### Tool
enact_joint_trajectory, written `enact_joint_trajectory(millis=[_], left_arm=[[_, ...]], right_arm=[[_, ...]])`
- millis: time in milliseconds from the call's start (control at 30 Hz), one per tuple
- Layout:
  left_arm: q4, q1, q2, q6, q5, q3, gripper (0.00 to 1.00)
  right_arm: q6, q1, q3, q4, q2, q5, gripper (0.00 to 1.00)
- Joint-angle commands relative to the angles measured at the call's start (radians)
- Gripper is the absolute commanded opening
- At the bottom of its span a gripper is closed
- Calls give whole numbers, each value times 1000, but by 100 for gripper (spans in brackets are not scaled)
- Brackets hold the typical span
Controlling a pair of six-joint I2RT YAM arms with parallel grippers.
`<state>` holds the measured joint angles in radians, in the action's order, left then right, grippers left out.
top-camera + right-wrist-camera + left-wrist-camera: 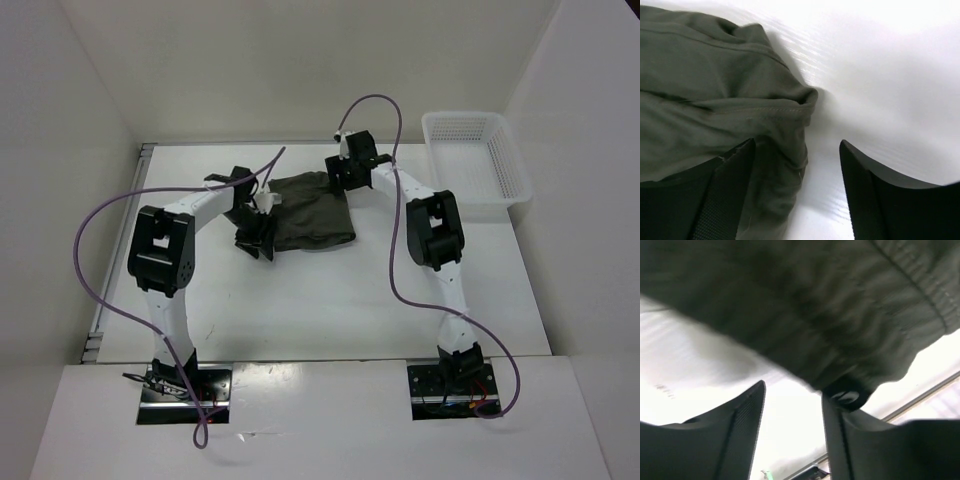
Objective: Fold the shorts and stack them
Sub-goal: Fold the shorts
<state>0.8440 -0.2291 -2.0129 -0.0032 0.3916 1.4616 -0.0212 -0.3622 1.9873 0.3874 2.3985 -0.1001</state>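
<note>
The table is closed by white walls at 9, 12 and 3 o'clock. A wide bare part of it lies open toward 6 o'clock, between the two arms. A white mesh basket stands in the corner at 2 o'clock, well apart from the cloth.

The shorts lie flat on the table, a little toward 12 o'clock from its middle, with bare table between them and the far wall. They are folded into a compact, almost square bundle, a little longer from 9 to 3 o'clock. From above I cannot tell which side is the waist.

The cloth is dark olive-green, soft and matte, with some wrinkles. In the left wrist view the shorts show a gathered, stitched band at the upper right. In the right wrist view the shorts show a stitched hem and a rounded corner.

The left gripper is at the 8 o'clock corner of the bundle. Its fingers stand apart, with only white table between them. The right gripper is at the 1 o'clock edge. Its fingers are also apart, one over the cloth and one over bare table.
</note>
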Motion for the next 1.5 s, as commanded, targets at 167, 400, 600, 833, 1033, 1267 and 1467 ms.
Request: enact_joint_trajectory(millis=[167,400,600,833,1033,1267,1467], left_arm=[[34,99,190,3,189,146,78],[-233,145,-7,3,87,272,83],[-282,145,-193,3,72,414,90],[-350,126,-234,3,104,401,81],[-341,126,-284,3,49,437,20],[-356,136,-293,3,-60,511,46],[-326,136,-134,3,1,490,76]], right_arm=[[153,2,-68,77,-311,-170,76],[182,2,-455,53,-452,-147,76],[191,2,-530,42,-431,-185,77],[237,2,-547,88,-375,-314,72],[338,-9,-622,71,-366,-192,69],[406,-43,-647,50,-384,-82,64],[415,-63,-495,132,-421,-176,68]])
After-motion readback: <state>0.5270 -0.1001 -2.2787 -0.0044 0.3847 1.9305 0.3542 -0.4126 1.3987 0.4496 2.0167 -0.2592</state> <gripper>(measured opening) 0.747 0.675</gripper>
